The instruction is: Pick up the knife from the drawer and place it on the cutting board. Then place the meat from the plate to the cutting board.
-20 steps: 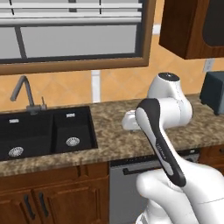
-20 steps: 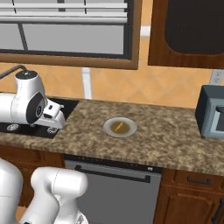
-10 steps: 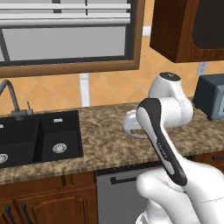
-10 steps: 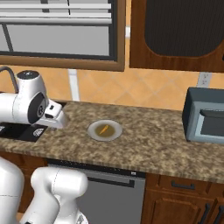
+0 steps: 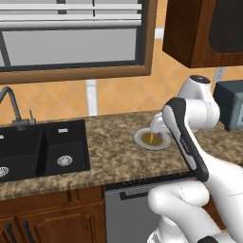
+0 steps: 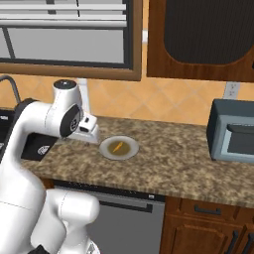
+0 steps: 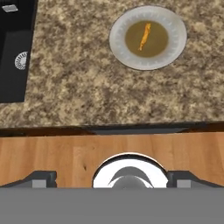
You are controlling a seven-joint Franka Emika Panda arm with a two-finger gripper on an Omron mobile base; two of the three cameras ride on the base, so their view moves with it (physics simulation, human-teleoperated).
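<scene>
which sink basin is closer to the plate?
The right basin, the smaller one whose round drain shows in the hand view. It lies toward the plate; the larger basin is farther left.

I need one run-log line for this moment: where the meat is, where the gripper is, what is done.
meat: on plate | gripper: short of plate, in front of counter, empty | knife, board: unseen | transfer: not yet done

On the speckled brown granite counter (image 6: 168, 163) sits a round shallow pale grey plate with a brownish-olive centre (image 6: 119, 148), and on it lies a tiny orange-yellow strip of meat (image 6: 117, 147). The white arm's gripper (image 6: 92, 135) hangs well in front of the plate, its fingers too small to judge. At the far right stands a dark grey microwave (image 6: 232, 131). A dark wooden wall cabinet (image 6: 201, 37) hangs above, beside a wood-framed window (image 6: 69, 34).
</scene>
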